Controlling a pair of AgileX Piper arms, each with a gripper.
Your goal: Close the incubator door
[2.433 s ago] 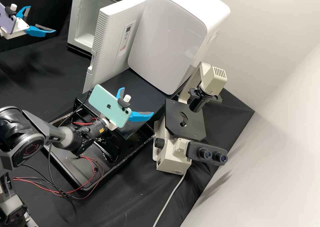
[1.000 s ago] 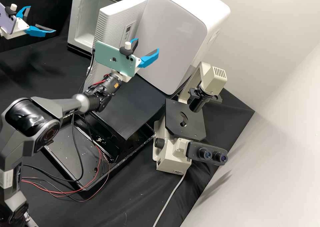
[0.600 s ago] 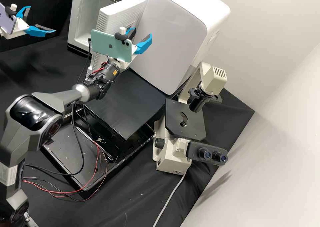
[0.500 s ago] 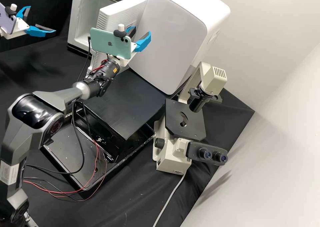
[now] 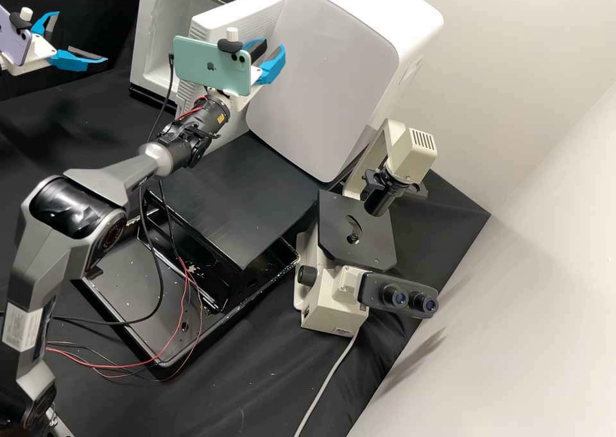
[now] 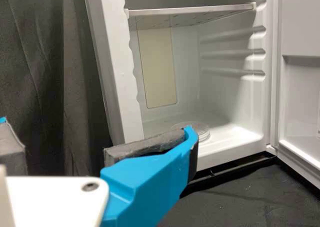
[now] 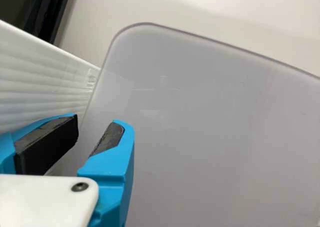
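Incubator door, white and ribbed, stands open close beside a glossy white cabinet (rather a squeeze). Before it, the right claw, phone mounted, has parted, empty fingers; the left claw is open too. Clear dishes sit inside the incubator. A microscope stands on the table.
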